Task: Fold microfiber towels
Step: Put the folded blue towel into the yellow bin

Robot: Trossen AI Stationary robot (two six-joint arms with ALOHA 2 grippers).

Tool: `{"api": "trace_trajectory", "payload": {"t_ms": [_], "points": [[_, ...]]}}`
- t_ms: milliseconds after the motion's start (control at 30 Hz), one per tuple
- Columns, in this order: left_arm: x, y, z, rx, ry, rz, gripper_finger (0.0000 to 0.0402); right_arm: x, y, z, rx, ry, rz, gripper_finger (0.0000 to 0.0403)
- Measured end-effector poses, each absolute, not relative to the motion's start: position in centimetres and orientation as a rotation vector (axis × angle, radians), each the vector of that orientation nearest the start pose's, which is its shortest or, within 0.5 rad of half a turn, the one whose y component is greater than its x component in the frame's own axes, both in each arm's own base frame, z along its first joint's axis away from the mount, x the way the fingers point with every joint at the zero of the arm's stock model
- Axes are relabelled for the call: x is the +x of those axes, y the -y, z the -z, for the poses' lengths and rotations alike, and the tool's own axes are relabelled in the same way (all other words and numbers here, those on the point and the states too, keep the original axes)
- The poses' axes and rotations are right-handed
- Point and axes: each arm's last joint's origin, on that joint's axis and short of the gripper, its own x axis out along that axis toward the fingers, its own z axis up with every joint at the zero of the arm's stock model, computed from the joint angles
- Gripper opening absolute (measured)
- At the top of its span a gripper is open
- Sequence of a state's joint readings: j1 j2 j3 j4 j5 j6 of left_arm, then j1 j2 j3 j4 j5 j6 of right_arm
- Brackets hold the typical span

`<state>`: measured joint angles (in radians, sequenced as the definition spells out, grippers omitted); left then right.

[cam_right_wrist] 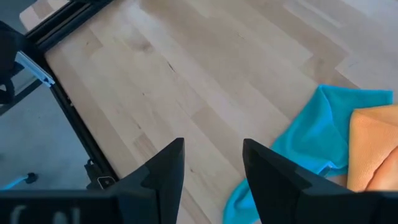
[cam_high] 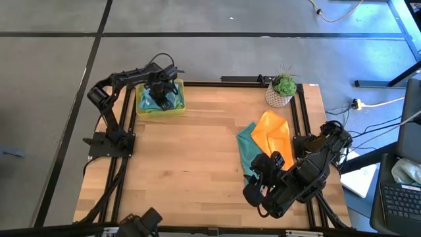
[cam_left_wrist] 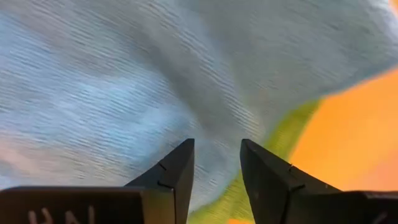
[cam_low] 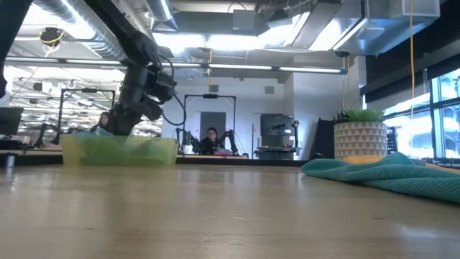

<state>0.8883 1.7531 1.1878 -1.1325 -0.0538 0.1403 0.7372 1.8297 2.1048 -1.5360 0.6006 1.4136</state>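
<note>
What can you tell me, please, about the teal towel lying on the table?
The teal towel is a soft, fuzzy-looking cloth lying rumpled and unfolded on the wooden table, on the right arm's side, near the potted plant. The orange towel lies partly on top of it, but a broad part of it shows. The right gripper hovers beside it, jaws open, not touching it.

Bright ceiling strip lights (cam_low: pixel 215 39) glared at the top of the low view, and daylight washed out the windows (cam_low: pixel 438 101) at its right edge. The pale wooden tabletop (cam_low: pixel 215 216) lay blurred in the foreground. The left wrist view was smeared, perhaps by closeness, over a light blue cloth (cam_left_wrist: pixel 124 81).
</note>
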Motion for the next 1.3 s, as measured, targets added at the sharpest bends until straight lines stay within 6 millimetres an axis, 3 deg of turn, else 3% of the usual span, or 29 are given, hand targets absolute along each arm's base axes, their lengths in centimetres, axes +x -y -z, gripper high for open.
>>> {"api": "trace_trajectory", "payload": {"t_ms": [233, 533, 800, 1000, 1167, 1300], "points": [[17.8, -22.4, -20.3, -0.793, -1.582, -0.386, 0.0121, 25.8, -21.3, -39.5, 0.526, -0.816, 0.556, 0.0165], [16.9, -25.3, -25.2, -0.403, -1.445, -0.806, 0.0121, 25.8, -21.1, -39.6, 0.513, -0.807, 0.569, 0.0165], [15.5, -26.2, -20.6, -0.532, -1.585, -0.847, 0.0121, 25.9, -21.2, -39.6, 0.55, -0.792, 0.574, 0.0165], [14.3, -27.2, -18.1, -0.468, -1.725, -0.964, 0.0121, 25.9, -21.4, -39.6, 0.575, -0.824, 0.555, 0.0165], [13.9, -27.1, -18.2, -0.511, -1.728, -0.955, 0.0121, 26.0, -21.4, -39.6, 0.582, -0.822, 0.549, 0.0165], [13.9, -25.9, -19.8, -0.548, -1.698, -0.92, 0.0121, 25.8, -21.2, -39.5, 0.554, -0.82, 0.567, 0.0165]]}}
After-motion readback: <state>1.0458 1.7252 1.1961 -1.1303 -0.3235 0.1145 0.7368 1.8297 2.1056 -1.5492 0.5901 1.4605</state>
